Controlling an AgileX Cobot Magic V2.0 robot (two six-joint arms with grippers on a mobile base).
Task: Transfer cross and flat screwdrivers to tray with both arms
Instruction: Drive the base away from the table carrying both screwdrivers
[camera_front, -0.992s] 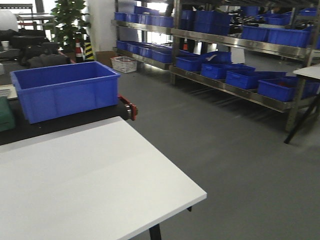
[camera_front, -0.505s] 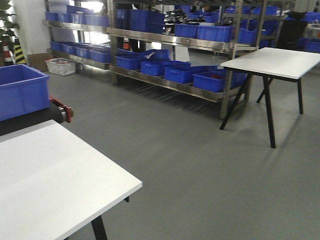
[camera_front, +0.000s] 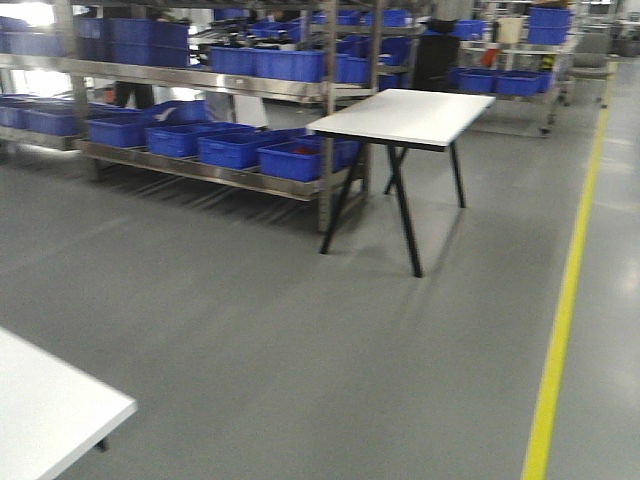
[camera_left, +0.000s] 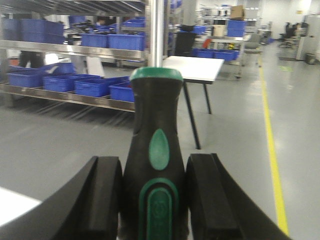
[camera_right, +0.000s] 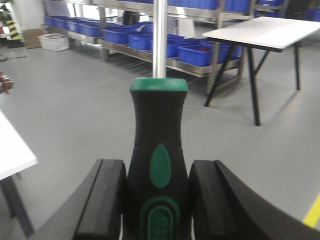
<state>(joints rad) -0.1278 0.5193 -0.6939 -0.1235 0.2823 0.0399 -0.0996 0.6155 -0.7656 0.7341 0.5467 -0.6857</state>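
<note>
- The left tool (camera_left: 154, 196) is clamped on the left screwdriver (camera_left: 156, 125). The fat handle is squeezed between two black fingers (camera_left: 102, 200).
- The right tool (camera_right: 157, 200) is clamped on the right screwdriver (camera_right: 159, 125) in the same way, low on the handle.
- Both screwdrivers are held up in the air over the grey floor, with the metal rods pointing away from the cameras. The tips are cut off at the top, so cross and flat cannot be told apart.
- The tray is not seen in any view. Only the corner of a near white surface (camera_front: 40, 410) and a far white surface (camera_front: 400, 115) beside shelves of blue bins (camera_front: 290, 155) are seen.
- Each screwdriver is likely hard, stiff, fairly light and not easily broken.
- The black and green handle looks rubbery, so a good grip is likely there. The shiny rod looks thin and slippery, so the handle is the best place to be held.
- A round handle may roll, so each one should be laid down low and gently.
</note>
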